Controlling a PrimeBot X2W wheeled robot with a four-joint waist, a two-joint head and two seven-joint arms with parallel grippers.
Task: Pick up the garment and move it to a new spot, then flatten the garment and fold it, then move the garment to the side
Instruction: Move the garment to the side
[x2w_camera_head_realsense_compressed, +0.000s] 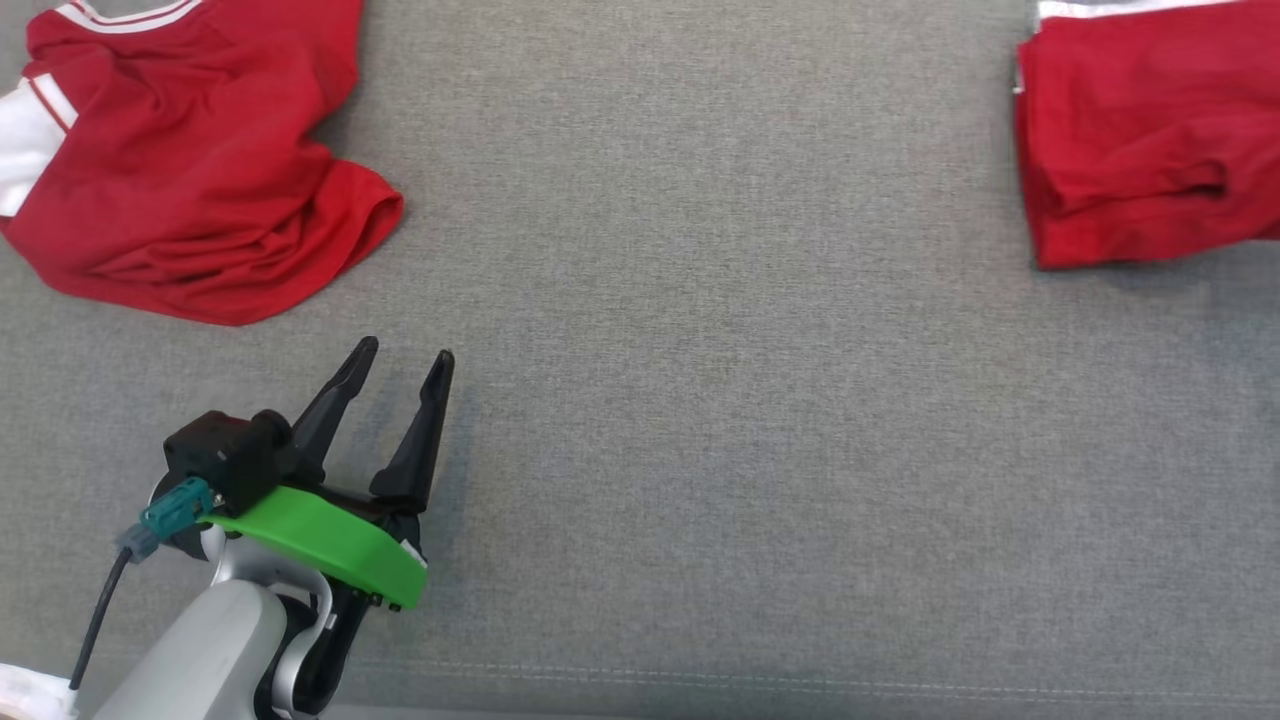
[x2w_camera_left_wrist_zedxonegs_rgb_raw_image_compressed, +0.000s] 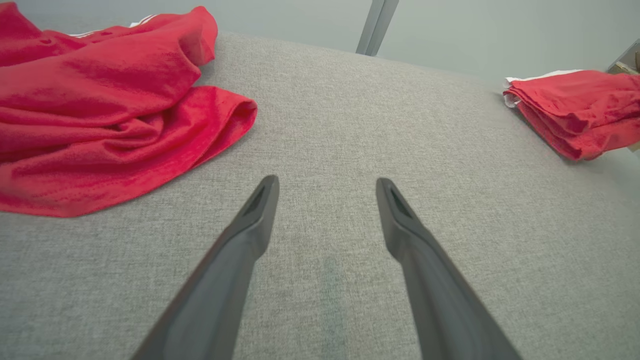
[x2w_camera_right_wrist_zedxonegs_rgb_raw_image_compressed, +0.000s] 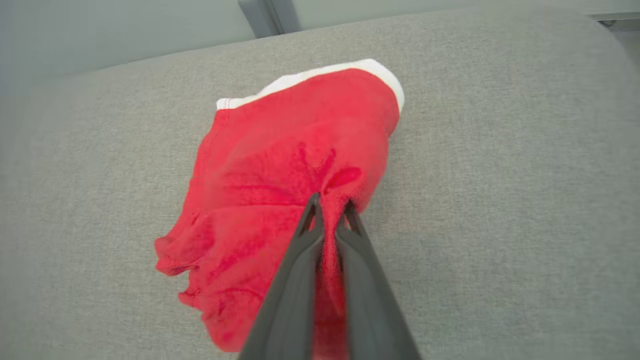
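Here, right end effector (x2w_camera_right_wrist_zedxonegs_rgb_raw_image_compressed: 331, 201) pinches folded garment (x2w_camera_right_wrist_zedxonegs_rgb_raw_image_compressed: 280, 160).

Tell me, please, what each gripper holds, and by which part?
Right gripper pinches the folded red garment by a bunched fold; left gripper is open, holding nothing.

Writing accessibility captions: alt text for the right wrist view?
Right gripper, fingers closed, pinches the near edge of a bunched red garment with white trim, which lies on a grey fabric surface.

Left claw (x2w_camera_head_realsense_compressed: 408, 350) wide apart — right claw (x2w_camera_right_wrist_zedxonegs_rgb_raw_image_compressed: 331, 200) tightly together
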